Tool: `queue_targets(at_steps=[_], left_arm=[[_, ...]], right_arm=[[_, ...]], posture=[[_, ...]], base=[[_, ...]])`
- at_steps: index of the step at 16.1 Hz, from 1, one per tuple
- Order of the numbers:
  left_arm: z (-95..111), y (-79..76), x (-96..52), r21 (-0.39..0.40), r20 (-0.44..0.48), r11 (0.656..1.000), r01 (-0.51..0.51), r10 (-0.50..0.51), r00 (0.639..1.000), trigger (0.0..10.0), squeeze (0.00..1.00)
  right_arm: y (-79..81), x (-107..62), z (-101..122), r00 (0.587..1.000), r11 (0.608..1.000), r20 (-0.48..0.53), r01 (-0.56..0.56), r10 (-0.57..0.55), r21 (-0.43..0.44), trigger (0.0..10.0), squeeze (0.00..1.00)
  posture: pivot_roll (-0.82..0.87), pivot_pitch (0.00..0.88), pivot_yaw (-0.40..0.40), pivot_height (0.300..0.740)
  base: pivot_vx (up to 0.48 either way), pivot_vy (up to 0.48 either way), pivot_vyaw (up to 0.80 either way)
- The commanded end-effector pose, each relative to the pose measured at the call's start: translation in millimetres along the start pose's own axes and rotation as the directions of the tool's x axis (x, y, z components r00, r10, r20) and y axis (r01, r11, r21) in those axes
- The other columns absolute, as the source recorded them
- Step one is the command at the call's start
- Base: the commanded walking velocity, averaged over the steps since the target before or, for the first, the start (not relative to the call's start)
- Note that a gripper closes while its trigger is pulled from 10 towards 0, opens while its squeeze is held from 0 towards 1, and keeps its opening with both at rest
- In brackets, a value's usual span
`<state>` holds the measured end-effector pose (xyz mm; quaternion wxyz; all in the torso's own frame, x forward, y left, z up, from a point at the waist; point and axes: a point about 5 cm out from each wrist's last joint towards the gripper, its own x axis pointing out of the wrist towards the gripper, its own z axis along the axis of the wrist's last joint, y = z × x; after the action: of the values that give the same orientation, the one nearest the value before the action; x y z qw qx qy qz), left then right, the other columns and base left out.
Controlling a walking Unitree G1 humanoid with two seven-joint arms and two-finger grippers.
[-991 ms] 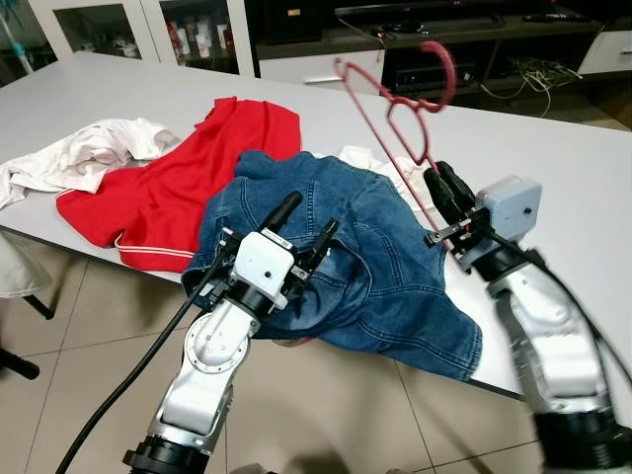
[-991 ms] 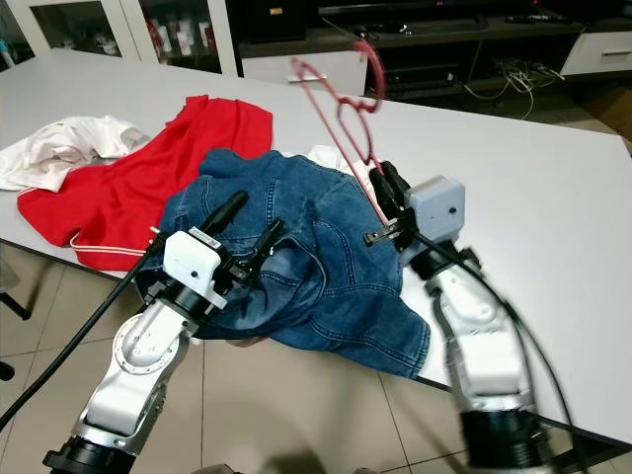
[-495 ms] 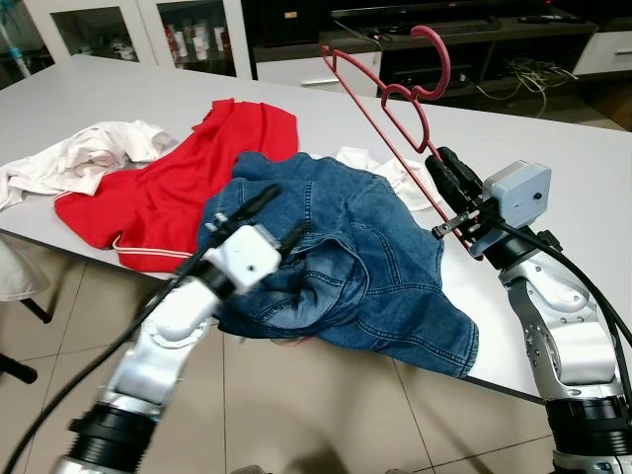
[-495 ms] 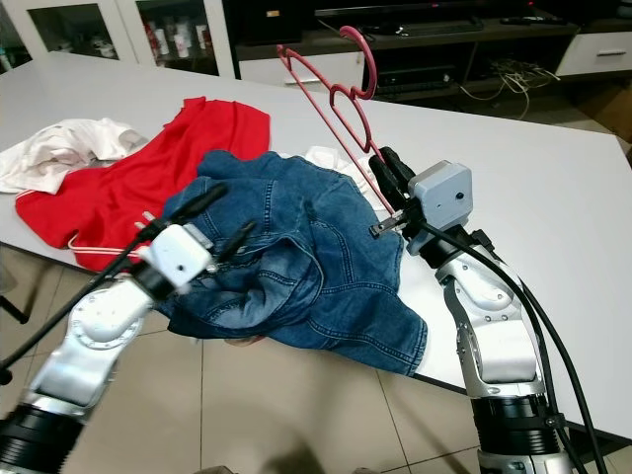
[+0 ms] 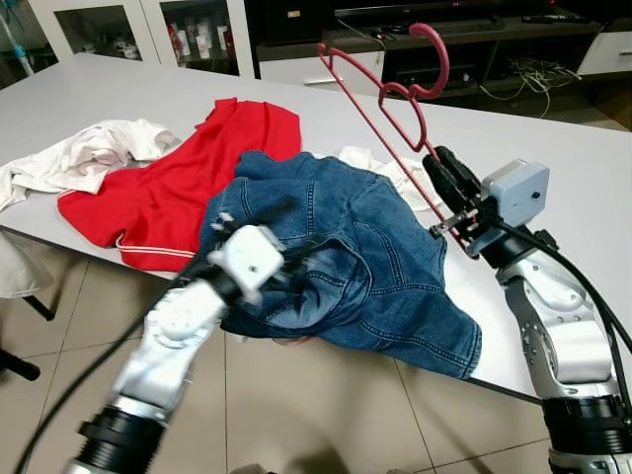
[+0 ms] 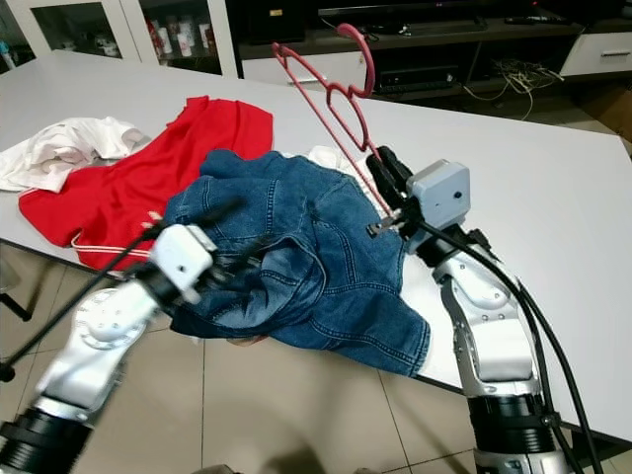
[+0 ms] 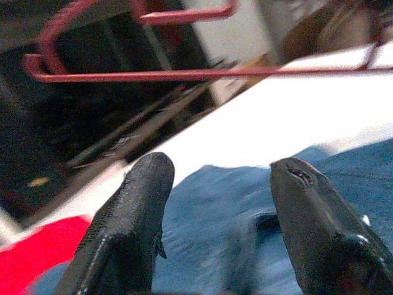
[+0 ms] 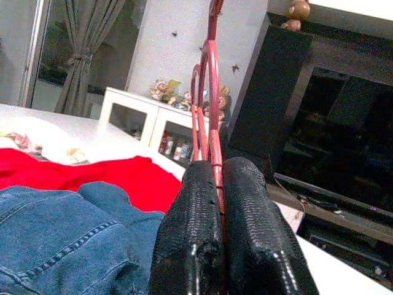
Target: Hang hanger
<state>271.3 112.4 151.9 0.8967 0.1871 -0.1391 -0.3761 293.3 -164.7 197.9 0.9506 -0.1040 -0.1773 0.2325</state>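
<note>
A dark red hanger (image 5: 390, 94) stands raised above the white table (image 5: 553, 158), hook uppermost, with my right gripper (image 5: 441, 168) shut on it near one end. In the right wrist view the two black fingers (image 8: 202, 233) press together around the red hanger (image 8: 209, 98). A blue denim jacket (image 5: 346, 257) lies crumpled over the table's near edge. My left gripper (image 5: 267, 222) is blurred over the jacket's near left side. In the left wrist view its fingers (image 7: 132, 221) stand open above the denim (image 7: 209, 233), with the hanger (image 7: 153, 74) beyond.
A red shirt (image 5: 178, 188) lies left of the jacket, and a white garment (image 5: 79, 158) lies farther left. Another white cloth (image 5: 380, 168) peeks from behind the denim. Cabinets and a TV stand (image 5: 464, 49) line the far side. Tiled floor (image 5: 326, 415) lies below the table edge.
My left gripper has turned nearly in place, now blurred low over the jacket's near side. The right gripper and hanger rose slightly a second ago and have since held still.
</note>
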Motion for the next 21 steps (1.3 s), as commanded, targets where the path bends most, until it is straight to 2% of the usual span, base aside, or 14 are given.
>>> queue_targets(at_steps=[1, 2, 3, 5, 7, 8, 9, 11, 14, 17, 21], left_arm=[[-2, -8.1, -2.4, -0.065, -0.025, 0.995, 0.071, -0.072, 0.997, 10.0, 0.00], [-5, -12.5, -4.2, -0.104, -0.048, 0.989, 0.106, -0.111, 0.993, 10.0, 0.00], [-8, -14.8, -7.9, -0.155, -0.067, 0.978, 0.138, -0.149, 0.986, 10.0, 1.00], [-12, -21.8, -13.3, -0.262, -0.085, 0.943, 0.205, -0.235, 0.968, 10.0, 1.00], [-15, -26.4, -9.3, -0.244, -0.107, 0.946, 0.214, -0.245, 0.964, 10.0, 1.00], [-16, -29.1, -5.1, -0.246, -0.110, 0.945, 0.213, -0.246, 0.963, 10.0, 0.14], [-17, -30.8, -2.6, -0.258, -0.107, 0.942, 0.216, -0.250, 0.962, 10.0, 0.00], [-22, -34.8, 6.1, -0.317, -0.111, 0.926, 0.204, -0.250, 0.962, 10.0, 0.00], [-29, -34.8, 14.3, -0.343, -0.149, 0.924, 0.172, -0.234, 0.961, 10.0, 0.00], [-38, -38.9, 25.7, -0.406, -0.184, 0.900, 0.158, -0.250, 0.951, 10.0, 0.00], [-40, -46.5, 29.4, -0.409, -0.173, 0.894, 0.185, -0.274, 0.946, 10.0, 0.00]], right_arm=[[-2.4, 1.0, 2, 1.000, 1.000, 0.010, 0.004, -0.004, -0.004, 10.0, 0.00], [-3.8, 0.0, 2, 1.000, 1.000, 0.009, 0.008, -0.008, -0.008, 10.0, 0.00], [-4.7, 0.3, 2, 1.000, 1.000, 0.008, 0.011, -0.011, -0.012, 10.0, 0.00], [-6.1, 1.2, 2, 1.000, 1.000, 0.009, 0.014, -0.014, -0.017, 10.0, 0.00], [-5.9, 1.8, 2, 1.000, 1.000, 0.010, 0.014, -0.014, -0.018, 10.0, 0.00], [-5.2, 2.1, 2, 1.000, 1.000, 0.012, 0.014, -0.013, -0.019, 10.0, 0.00], [-4.9, 2.6, 2, 1.000, 1.000, 0.012, 0.014, -0.013, -0.019, 10.0, 0.00], [-4.3, 3.4, 2, 1.000, 1.000, 0.016, 0.016, -0.015, -0.018, 10.0, 0.00], [-4.7, 4.1, 2, 1.000, 1.000, 0.019, 0.019, -0.019, -0.018, 10.0, 0.00], [-3.9, 4.7, 2, 0.999, 1.000, 0.022, 0.023, -0.023, -0.018, 10.0, 0.00], [-0.3, 3.8, 1, 1.000, 1.000, 0.023, 0.015, -0.015, -0.010, 10.0, 0.00]], posture=[[-0.08, 0.000, 0.053, 0.740], [-0.08, 0.000, 0.053, 0.740], [-0.08, 0.000, 0.056, 0.740], [-0.09, 0.000, 0.057, 0.740], [-0.08, 0.000, 0.058, 0.740], [-0.09, 0.000, 0.060, 0.740], [-0.09, 0.000, 0.061, 0.740], [-0.09, 0.000, 0.064, 0.740], [-0.10, 0.000, 0.067, 0.740], [-0.10, 0.000, 0.070, 0.740], [-0.10, 0.000, 0.069, 0.740]], base=[[0.000, 0.000, 0.00], [0.000, 0.000, 0.00], [0.000, 0.000, 0.00], [0.000, 0.000, 0.00], [0.000, 0.000, 0.00], [0.000, 0.000, 0.00], [0.000, 0.000, 0.00], [0.000, 0.000, 0.00], [0.000, 0.000, 0.00], [0.000, 0.000, 0.00], [0.000, 0.000, 0.00]])
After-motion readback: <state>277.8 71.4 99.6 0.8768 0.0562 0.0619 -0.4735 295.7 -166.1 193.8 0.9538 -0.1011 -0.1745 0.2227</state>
